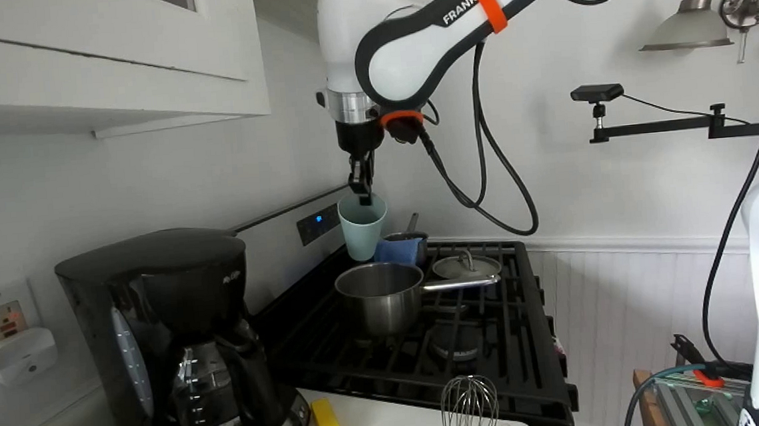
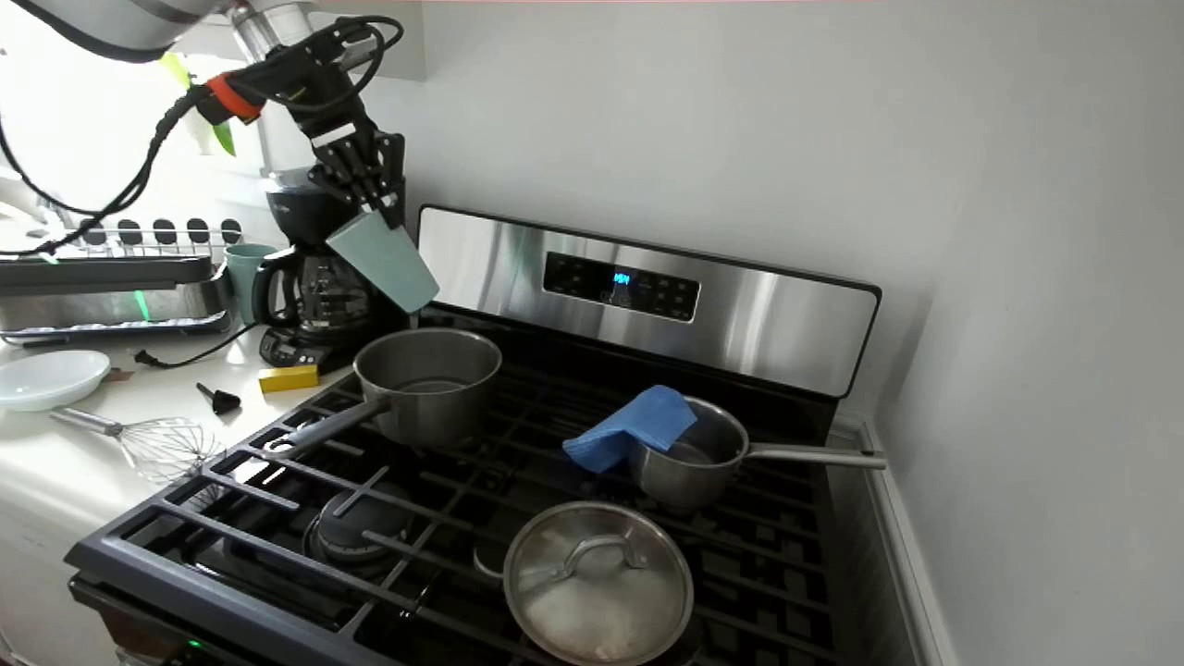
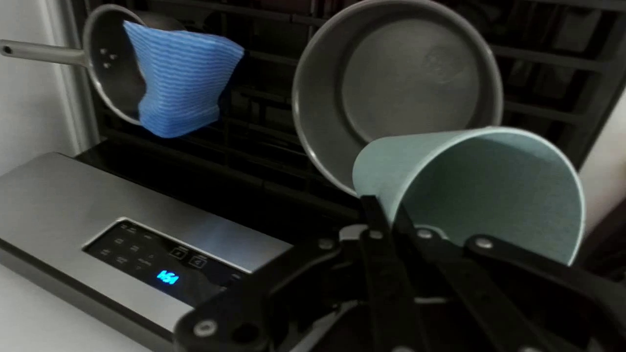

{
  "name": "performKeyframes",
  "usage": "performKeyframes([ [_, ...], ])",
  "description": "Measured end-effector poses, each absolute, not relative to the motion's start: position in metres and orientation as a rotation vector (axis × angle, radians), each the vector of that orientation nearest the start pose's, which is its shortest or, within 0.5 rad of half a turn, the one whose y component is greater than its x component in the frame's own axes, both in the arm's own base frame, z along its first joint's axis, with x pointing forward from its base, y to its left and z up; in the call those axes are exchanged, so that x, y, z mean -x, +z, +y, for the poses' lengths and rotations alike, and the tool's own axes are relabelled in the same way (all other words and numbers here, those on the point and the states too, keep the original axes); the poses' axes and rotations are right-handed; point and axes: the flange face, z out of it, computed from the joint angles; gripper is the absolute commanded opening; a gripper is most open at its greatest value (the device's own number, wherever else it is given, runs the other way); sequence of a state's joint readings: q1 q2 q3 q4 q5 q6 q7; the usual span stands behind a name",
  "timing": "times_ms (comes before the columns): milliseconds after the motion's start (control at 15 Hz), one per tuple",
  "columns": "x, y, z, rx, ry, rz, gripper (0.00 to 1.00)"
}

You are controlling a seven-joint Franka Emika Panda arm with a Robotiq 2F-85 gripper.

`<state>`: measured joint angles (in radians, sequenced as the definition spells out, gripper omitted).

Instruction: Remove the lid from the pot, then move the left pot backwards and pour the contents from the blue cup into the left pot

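Jaws of the gripper (image 3: 385,208) pinch the tumbler (image 3: 469,190); the lid (image 2: 599,587) shows only in both exterior views; the arm (image 1: 434,45) reads "EMIKA".

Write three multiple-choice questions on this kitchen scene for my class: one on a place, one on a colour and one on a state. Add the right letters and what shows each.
1. Where is the lid?
A) on the counter
B) on the stove
C) on the coffee maker

2. What colour is the cloth hanging over the edge of the small pot?
A) yellow
B) red
C) blue

3. What state is the gripper in?
A) shut on the cup
B) wide open, holding nothing
C) shut on the whisk

Right letters:
1. B, since both exterior views show the lid there.
2. C, since the blue is plain in all three views.
3. A, since the wrist view shows the cup's wall pinched in the gripper.
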<state>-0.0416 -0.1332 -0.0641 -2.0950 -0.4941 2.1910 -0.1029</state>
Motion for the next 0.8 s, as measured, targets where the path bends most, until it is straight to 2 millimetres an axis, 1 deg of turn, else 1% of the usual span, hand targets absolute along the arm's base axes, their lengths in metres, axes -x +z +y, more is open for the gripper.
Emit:
performKeyframes([
  [200,-0.525,0.508,-0.056,3.400,-0.224,-0.591,0.01],
  [333,-0.518,0.500,-0.043,3.315,-0.129,-0.688,0.01],
  [533,-0.509,0.477,-0.029,3.233,0.010,-0.806,0.01],
  [800,-0.505,0.441,-0.023,3.137,0.114,-0.907,0.01],
])
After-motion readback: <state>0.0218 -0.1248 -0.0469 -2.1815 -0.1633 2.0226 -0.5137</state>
